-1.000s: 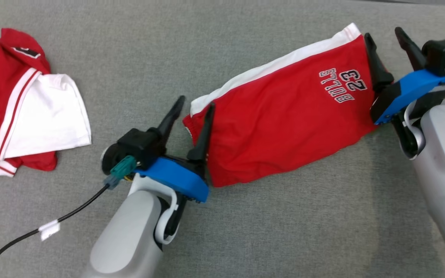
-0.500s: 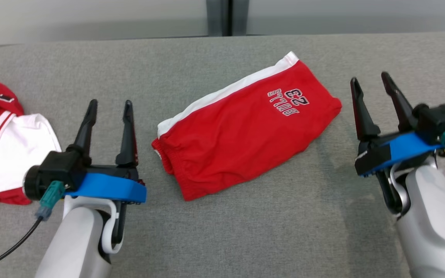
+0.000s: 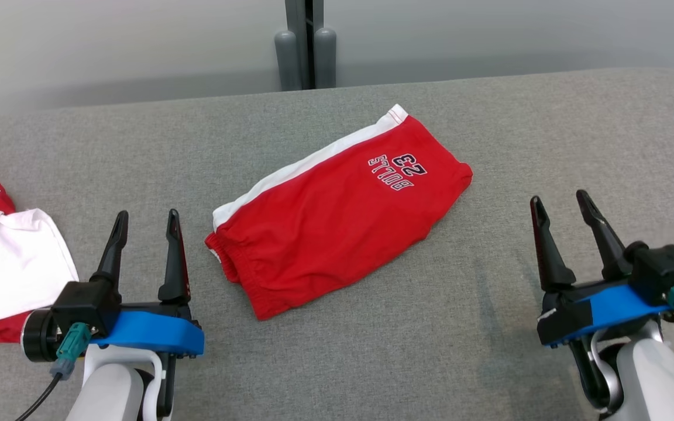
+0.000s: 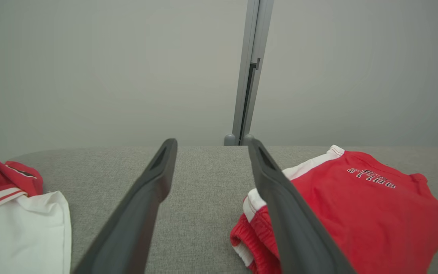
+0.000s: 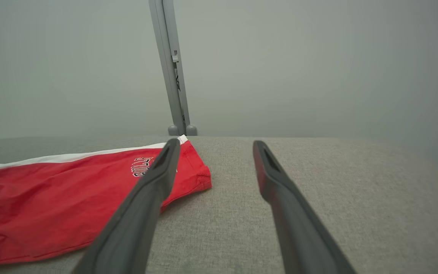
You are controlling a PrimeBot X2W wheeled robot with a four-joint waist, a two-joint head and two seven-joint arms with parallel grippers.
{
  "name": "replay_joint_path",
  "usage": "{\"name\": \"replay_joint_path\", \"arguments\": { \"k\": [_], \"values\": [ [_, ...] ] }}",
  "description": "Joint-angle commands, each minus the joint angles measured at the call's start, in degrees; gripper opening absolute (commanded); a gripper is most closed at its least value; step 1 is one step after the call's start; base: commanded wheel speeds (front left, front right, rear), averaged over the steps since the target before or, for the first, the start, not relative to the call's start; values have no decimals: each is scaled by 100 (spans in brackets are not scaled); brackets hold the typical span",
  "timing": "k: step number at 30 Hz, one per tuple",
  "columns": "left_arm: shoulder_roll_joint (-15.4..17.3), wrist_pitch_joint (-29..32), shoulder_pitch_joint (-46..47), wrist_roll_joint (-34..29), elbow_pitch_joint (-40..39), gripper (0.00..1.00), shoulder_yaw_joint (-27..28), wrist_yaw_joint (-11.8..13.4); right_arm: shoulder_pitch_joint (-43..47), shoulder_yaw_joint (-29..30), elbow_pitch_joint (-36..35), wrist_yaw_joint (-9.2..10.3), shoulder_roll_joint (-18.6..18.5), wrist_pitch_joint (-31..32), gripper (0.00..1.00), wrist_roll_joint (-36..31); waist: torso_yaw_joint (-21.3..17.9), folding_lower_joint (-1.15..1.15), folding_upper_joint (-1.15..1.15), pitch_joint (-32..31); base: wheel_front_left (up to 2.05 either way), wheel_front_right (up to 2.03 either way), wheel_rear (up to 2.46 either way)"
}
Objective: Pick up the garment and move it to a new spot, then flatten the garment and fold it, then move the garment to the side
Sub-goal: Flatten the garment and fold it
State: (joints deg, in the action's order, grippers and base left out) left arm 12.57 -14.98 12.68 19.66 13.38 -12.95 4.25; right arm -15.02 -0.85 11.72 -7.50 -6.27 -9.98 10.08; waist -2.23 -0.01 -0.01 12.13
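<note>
The garment (image 3: 337, 216) is a pair of red shorts with a white side stripe and "BULLS 23" lettering, lying folded and slanted on the grey surface. In the left wrist view the garment (image 4: 356, 213) lies to the right of my fingers. In the right wrist view the garment (image 5: 63, 201) lies to their left. My left gripper (image 3: 147, 219) stands open at the lower left, apart from the waistband end. At the lower right my right gripper (image 3: 559, 202) is open too, well clear of the hem. Both hold nothing.
A second red and white garment (image 3: 3, 263) lies bunched at the left edge, also seen as a red and white garment (image 4: 10, 217) in the left wrist view. A grey post (image 3: 305, 49) stands behind the padded grey surface (image 3: 489, 327), against a pale wall.
Both grippers have pulled back from the ends of the shorts toward me, with jaws open. The head camera has tilted up, so the shorts sit farther away and the wall shows.
</note>
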Motion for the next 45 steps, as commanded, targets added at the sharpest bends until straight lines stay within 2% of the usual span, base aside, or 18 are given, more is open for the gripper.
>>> {"name": "replay_joint_path", "arguments": {
  "k": [1, 7, 16, 26, 33, 38, 39, 40, 45],
  "values": [
    [40, -26, -72, 8, 6, 100, 28, 35, 152, 32, -113, 2, 29, 45, 100, -42, -16, 1, 1, -19, 0, 0, 0],
    [70, 10, -173, 34, 42, 100, 47, 99, 441, 88, -526, 2, 125, 268, 100, -97, -45, 1, 1, -55, 0, 0, 0],
    [89, 105, -225, 24, -36, 100, -23, 183, 561, 143, -734, 2, 168, 429, 100, -121, -27, 1, 1, -74, 0, 0, 0],
    [104, 108, 51, -19, -148, 100, -135, 140, 246, 222, -741, 2, -18, 589, 100, -19, 157, 1, 1, 243, 0, 0, 0],
    [48, 60, 498, -126, -272, 100, -272, 15, -441, 62, -82, 2, -360, 789, 100, 159, 547, 1, 1, 769, 0, 0, 0],
    [-26, 17, 777, -222, -280, 100, -389, -72, -1102, -116, 833, 2, -645, 946, 100, 286, 869, 1, 1, 1015, 0, 0, 0],
    [-26, 17, 777, -222, -280, 100, -389, -72, -1102, -116, 833, 2, -645, 946, 100, 286, 869, 1, 1, 1015, 0, 0, 0],
    [-50, 8, 860, -240, -244, 100, -400, -105, -1361, -171, 1223, 2, -718, 1004, 100, 338, 982, 1, 1, 1055, 0, 0, 0],
    [-120, -21, 974, -289, -183, 100, -417, -162, -1941, -254, 2105, 2, -894, 1091, 100, 448, 1178, 1, 1, 1085, 0, 0, 0]
  ]
}}
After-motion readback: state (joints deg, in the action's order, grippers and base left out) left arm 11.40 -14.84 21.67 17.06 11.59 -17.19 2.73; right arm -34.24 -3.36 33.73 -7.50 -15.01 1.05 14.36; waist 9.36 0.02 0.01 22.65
